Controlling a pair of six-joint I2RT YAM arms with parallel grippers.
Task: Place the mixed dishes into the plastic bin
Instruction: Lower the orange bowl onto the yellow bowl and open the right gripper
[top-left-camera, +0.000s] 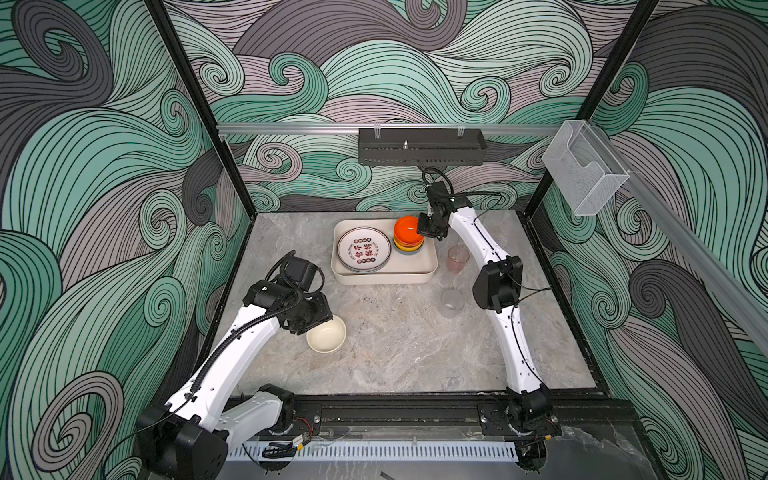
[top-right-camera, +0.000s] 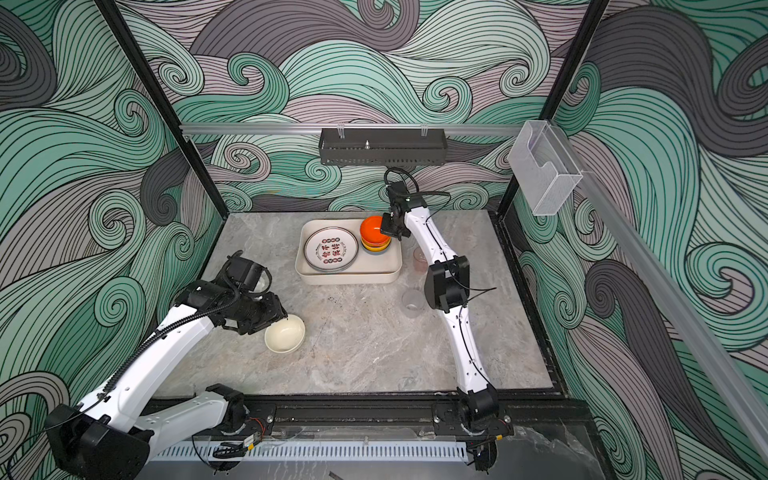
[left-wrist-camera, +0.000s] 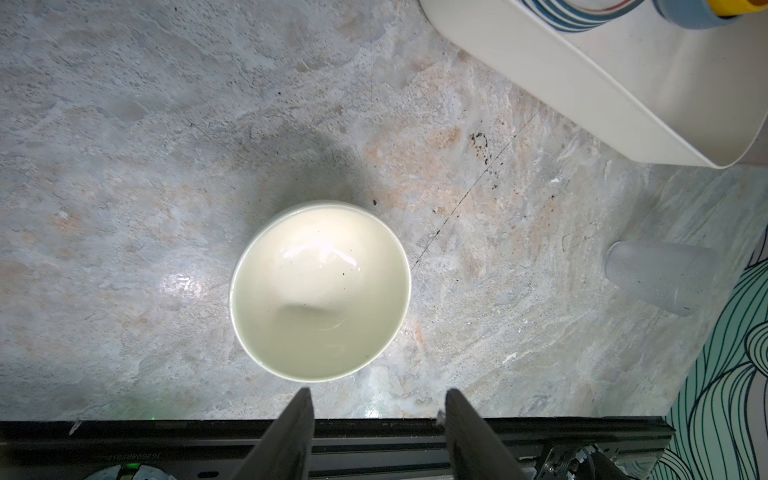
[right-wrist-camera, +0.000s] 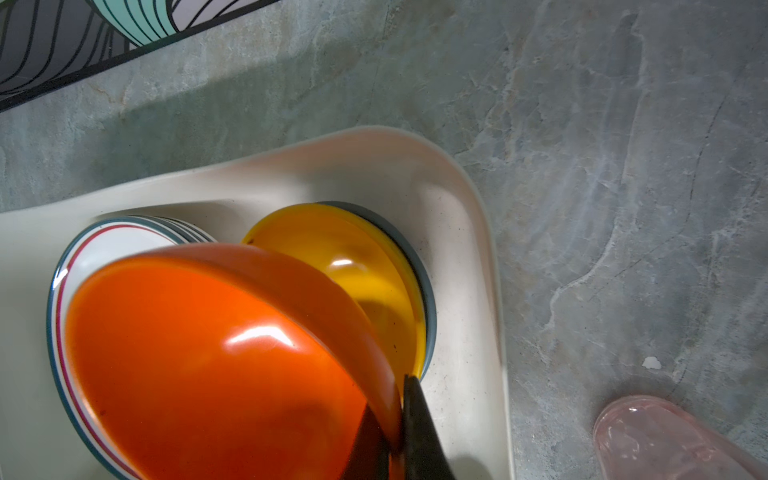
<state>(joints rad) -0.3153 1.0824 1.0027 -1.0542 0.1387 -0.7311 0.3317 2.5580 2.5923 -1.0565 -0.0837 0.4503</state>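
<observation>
right gripper (right-wrist-camera: 400, 419) is clamped on the rim of the orange bowl (right-wrist-camera: 208, 353), one finger inside and one outside. the bowl hangs tilted over the yellow bowl (right-wrist-camera: 345, 257), which sits nested on a blue one in the far right corner of the bin (top-left-camera: 424, 272). the plates (top-left-camera: 363, 249) are stacked in the bin just beside it. step in hand, as i judge it: nest the orange bowl on the stack. to do it well, level the bowl, centre it over the yellow rim, lower until it seats, then release. keep its low edge off the plates and watch for the stack sliding. left gripper (left-wrist-camera: 379, 397) has its jaws apart with nothing between them, just short of the cream bowl (left-wrist-camera: 320, 291) on the table (left-wrist-camera: 124, 166). it should straddle the near rim before closing. pink cup (top-left-camera: 458, 257) and clear cup (top-left-camera: 451, 302) stand outside the bin.
</observation>
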